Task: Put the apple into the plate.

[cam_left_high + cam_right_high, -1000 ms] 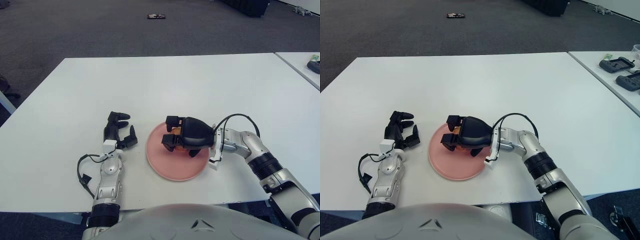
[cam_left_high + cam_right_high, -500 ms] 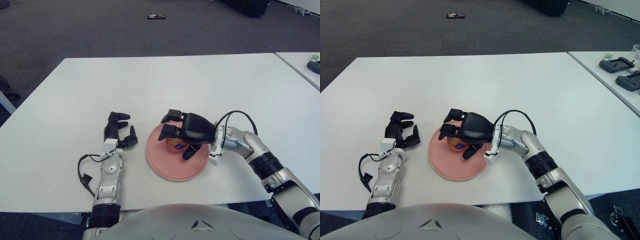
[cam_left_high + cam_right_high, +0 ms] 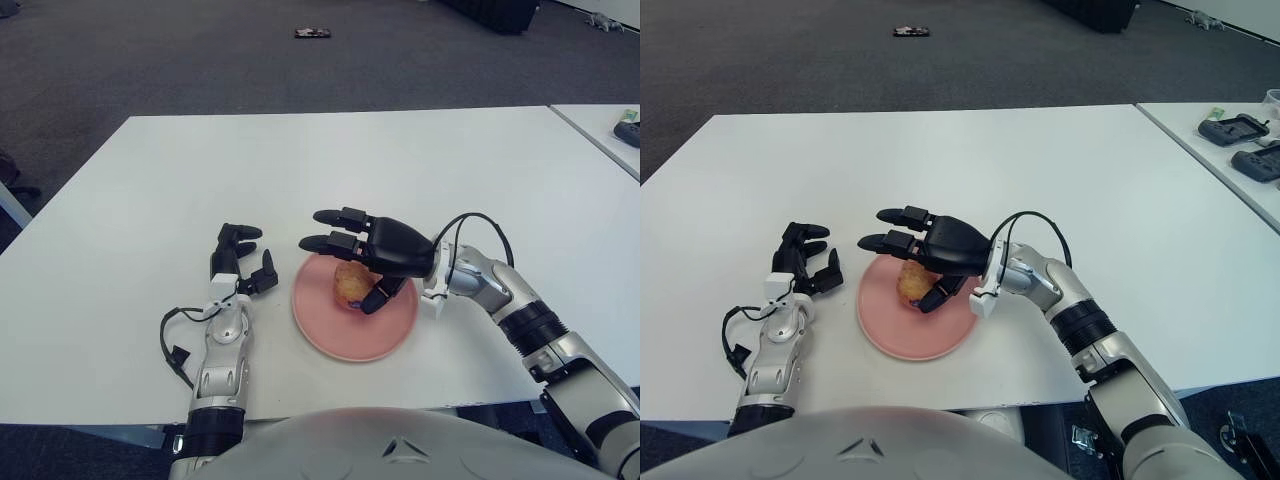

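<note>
A yellow-orange apple [image 3: 351, 283] with a small sticker lies in the pink plate [image 3: 330, 330] near the table's front. My right hand [image 3: 352, 256] hovers just above the apple, fingers spread straight out to the left, thumb hanging down beside the fruit, holding nothing. It also shows in the right eye view [image 3: 916, 258]. My left hand [image 3: 238, 263] rests on the table left of the plate, fingers relaxed and empty.
The white table [image 3: 330, 170] stretches far beyond the plate. A second table [image 3: 1230, 130] at the right carries dark devices. A small dark object [image 3: 312, 33] lies on the carpet far back.
My right hand has let go of the apple, opened its fingers and lifted a little. The apple now lies uncovered in the plate. The left hand has not moved.
</note>
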`<control>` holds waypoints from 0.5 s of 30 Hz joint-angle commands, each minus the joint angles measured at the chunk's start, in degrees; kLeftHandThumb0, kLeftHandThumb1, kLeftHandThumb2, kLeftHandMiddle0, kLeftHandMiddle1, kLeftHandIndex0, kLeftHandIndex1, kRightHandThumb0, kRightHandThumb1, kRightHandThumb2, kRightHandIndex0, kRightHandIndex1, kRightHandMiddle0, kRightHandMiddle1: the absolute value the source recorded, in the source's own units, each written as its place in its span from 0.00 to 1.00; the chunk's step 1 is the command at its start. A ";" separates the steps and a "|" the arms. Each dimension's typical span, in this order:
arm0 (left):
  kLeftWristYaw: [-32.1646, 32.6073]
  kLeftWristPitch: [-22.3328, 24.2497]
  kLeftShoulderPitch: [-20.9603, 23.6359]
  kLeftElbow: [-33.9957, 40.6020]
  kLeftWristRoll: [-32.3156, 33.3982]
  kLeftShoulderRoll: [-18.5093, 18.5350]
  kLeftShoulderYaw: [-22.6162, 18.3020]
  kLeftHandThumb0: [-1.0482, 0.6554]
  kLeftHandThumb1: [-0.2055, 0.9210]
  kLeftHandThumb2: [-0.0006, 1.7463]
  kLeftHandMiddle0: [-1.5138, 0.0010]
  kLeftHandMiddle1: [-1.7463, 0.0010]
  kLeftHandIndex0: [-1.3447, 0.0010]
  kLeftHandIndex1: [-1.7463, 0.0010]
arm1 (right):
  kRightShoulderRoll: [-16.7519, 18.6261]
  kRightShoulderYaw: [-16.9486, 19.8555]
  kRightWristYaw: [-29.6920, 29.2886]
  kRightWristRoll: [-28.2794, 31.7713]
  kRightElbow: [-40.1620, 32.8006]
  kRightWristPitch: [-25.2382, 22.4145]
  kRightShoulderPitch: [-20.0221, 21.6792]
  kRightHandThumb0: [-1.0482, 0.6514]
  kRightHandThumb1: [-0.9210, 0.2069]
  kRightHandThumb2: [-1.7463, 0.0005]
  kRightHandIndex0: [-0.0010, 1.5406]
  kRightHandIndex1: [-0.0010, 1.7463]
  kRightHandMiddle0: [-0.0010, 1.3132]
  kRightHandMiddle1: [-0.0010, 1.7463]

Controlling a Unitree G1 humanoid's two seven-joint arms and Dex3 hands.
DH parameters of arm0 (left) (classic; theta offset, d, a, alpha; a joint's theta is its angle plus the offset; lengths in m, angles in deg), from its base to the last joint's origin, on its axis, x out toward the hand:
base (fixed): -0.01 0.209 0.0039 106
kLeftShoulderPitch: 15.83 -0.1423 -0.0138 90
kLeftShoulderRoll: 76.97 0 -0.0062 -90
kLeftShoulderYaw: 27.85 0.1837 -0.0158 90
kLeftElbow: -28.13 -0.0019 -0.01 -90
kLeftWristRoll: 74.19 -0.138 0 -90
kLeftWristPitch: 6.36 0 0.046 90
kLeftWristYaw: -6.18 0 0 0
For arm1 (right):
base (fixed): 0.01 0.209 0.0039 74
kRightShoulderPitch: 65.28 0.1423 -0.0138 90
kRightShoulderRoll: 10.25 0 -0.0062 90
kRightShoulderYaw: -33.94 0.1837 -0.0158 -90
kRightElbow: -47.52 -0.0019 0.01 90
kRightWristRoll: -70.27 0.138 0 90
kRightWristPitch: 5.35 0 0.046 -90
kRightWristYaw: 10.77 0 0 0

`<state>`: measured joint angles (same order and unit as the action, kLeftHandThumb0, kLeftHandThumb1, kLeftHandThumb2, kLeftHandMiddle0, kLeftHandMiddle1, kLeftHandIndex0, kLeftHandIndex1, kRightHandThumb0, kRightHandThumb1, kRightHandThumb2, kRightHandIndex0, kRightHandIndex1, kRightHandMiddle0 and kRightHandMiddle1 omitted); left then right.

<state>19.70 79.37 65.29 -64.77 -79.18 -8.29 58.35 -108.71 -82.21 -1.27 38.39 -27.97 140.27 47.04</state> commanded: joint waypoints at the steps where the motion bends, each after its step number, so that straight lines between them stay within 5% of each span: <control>1: -0.22 0.96 -0.25 -3.54 1.25 -0.13 -0.98 0.61 0.54 0.66 0.56 0.15 0.74 0.00 | -1.10 0.92 3.67 7.62 -1.19 -0.76 3.06 0.08 0.02 0.60 0.00 0.00 0.00 0.00; 15: -1.14 -4.98 -0.92 -4.05 1.31 0.52 -0.50 0.61 0.51 0.67 0.54 0.16 0.72 0.00 | -1.13 3.88 13.36 26.53 -6.24 -7.82 2.04 0.00 0.00 0.55 0.00 0.00 0.00 0.00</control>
<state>19.00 74.52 65.46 -67.04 -77.67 -8.07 57.77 -110.43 -79.53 10.77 61.56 -34.07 134.29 49.63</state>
